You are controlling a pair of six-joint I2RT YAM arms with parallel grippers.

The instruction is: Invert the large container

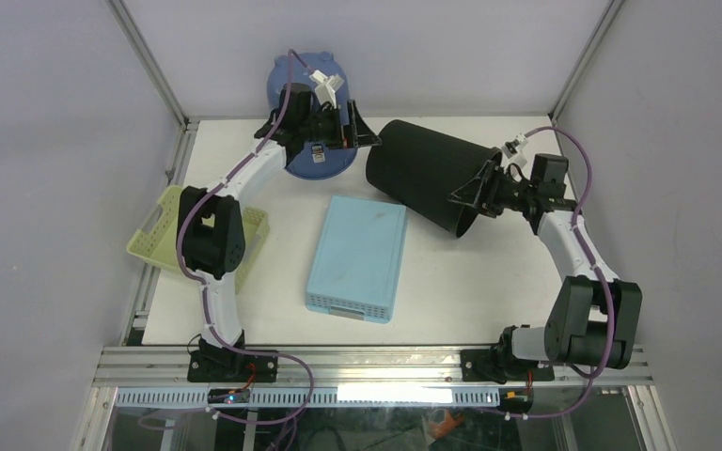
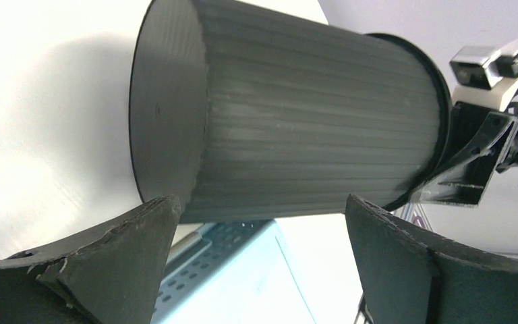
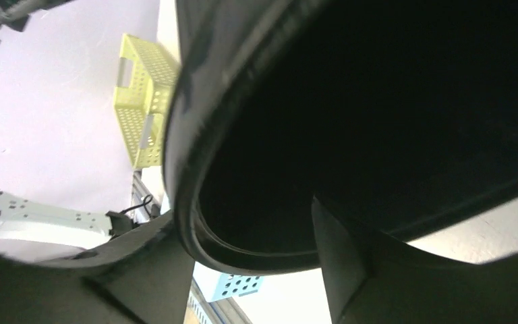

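Large black ribbed plastic bin (image 1: 420, 169) on its side; right gripper (image 1: 465, 193) open astride rim, one finger inside; left gripper (image 1: 365, 132) wide open

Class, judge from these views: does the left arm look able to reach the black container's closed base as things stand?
Probably yes: the left hand is open and faces the base of the black container, with nothing between them.

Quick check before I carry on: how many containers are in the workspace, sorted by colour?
Black bin: 1
Dark blue tub: 1
Light blue basket: 1
Yellow-green basket: 1
Total: 4
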